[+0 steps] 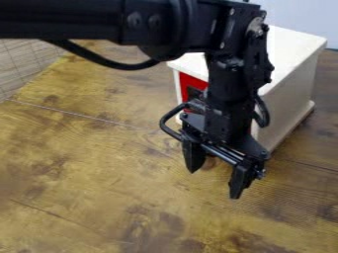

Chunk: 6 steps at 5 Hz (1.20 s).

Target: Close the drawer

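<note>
Shows gripper (215, 178) spread wide over wooden table (79, 168), at six o'clock of red drawer (193, 73) in white cabinet (288, 57); cannot tell drawer's contents, black arm (119, 25) covering it.

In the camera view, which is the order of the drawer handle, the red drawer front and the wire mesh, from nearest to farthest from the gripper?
Measured from the gripper, whose jaws are open:
1. The handle, just up and to the left of it.
2. The drawer front, behind the arm and higher in the view.
3. The mesh, far off at the left edge.
</note>
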{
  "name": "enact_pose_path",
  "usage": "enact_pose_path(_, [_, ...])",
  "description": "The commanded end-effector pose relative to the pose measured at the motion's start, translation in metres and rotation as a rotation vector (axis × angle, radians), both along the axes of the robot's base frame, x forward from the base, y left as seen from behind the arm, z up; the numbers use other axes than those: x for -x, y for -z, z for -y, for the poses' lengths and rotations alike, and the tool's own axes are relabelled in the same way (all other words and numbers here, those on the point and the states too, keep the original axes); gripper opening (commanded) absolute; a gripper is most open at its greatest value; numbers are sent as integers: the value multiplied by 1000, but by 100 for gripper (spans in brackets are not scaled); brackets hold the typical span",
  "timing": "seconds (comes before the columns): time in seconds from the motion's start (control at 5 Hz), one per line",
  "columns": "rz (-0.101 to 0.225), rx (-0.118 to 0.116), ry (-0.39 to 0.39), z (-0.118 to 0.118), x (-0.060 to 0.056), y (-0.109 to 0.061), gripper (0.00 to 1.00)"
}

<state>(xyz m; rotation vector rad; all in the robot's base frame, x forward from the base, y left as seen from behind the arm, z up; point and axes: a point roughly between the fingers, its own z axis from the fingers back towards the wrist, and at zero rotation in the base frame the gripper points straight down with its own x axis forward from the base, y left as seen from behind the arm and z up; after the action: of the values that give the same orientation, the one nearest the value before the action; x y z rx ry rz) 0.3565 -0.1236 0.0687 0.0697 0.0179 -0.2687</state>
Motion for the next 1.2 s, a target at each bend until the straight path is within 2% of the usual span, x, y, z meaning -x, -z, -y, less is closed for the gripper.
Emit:
enact_pose_path(0.0, [77,25,58,22,3,-30,100])
enact_pose_path(0.2, [74,25,116,38,14,-32,100])
enact_pose_path(0.4, [63,11,79,42,7,-26,100])
enact_pose_path(0.6, [56,-4,38,46,-6,-15,100])
enact_pose_path(0.8, [46,-25,36,41,-9,-1,100])
enact_pose_path(1.0, [45,-34,36,45,-17,4,100])
